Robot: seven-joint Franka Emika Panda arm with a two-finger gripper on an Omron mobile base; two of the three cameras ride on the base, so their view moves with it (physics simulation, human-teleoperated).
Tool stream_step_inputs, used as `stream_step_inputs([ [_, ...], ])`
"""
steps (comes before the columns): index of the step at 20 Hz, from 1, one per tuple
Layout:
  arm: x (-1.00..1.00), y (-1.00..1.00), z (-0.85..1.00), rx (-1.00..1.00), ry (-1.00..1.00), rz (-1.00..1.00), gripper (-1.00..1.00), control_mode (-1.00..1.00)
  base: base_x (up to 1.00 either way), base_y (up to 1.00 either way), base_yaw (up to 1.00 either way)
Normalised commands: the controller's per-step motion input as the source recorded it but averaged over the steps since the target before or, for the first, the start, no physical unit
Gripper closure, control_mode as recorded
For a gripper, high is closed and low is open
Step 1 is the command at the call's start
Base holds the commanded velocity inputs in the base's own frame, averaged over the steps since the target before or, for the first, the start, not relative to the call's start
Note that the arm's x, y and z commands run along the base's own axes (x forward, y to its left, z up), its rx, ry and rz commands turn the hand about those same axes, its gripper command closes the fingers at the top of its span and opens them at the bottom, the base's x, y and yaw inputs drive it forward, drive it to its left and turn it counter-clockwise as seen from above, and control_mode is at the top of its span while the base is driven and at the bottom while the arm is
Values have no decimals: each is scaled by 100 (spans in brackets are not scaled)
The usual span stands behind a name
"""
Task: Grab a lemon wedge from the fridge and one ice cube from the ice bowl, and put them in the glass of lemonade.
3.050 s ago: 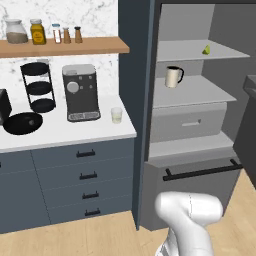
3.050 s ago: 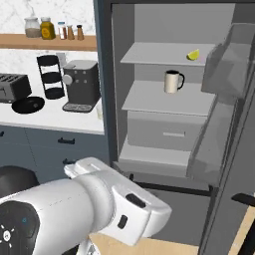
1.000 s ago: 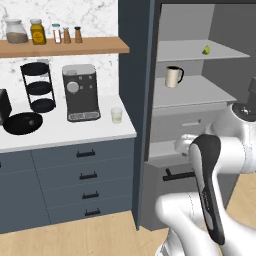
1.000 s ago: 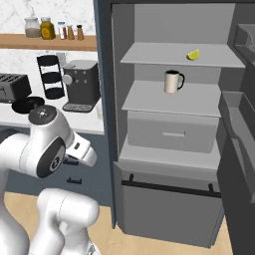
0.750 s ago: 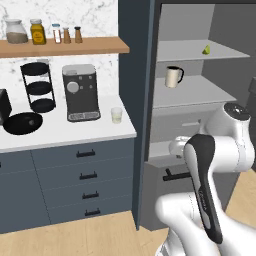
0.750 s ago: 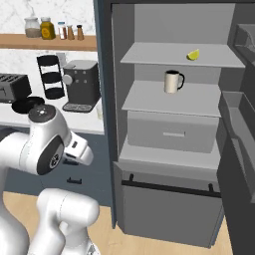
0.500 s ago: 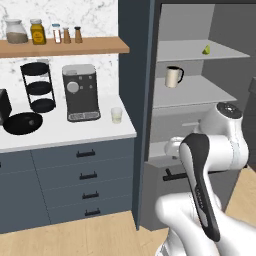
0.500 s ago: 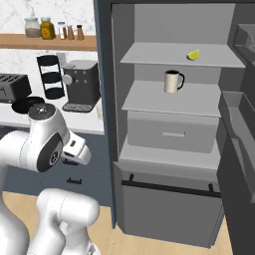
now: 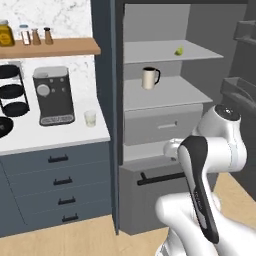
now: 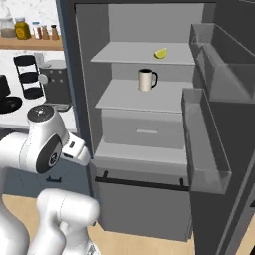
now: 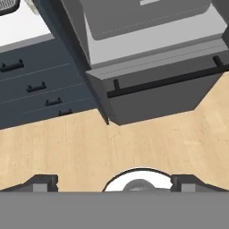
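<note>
Lemon wedge (image 10: pixel 160 53) lies on the open fridge's (image 10: pixel 149 164) (top) shelf.

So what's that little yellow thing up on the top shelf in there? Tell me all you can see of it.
It looks like the lemon wedge, a small yellow piece with a curved back and slightly paler cut side. It lies alone on the pale grey top shelf of the open fridge, toward the right. Nothing else touches it. A beige mug stands on the shelf below. From the left base view it is a tiny yellow-green speck.
</note>
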Motion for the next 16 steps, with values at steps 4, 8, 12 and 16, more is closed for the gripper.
stream_step_inputs([
  [4, 0, 0, 0, 0, 0, 0, -100, 100, 0, -71, -13],
  [8, 0, 0, 0, 0, 0, 0, -100, 100, 4, -45, -12],
  [12, 0, 0, 0, 0, 0, 0, -100, 100, 52, 16, -13],
  [16, 0, 0, 0, 0, 0, 0, -100, 100, 81, 40, -17],
])
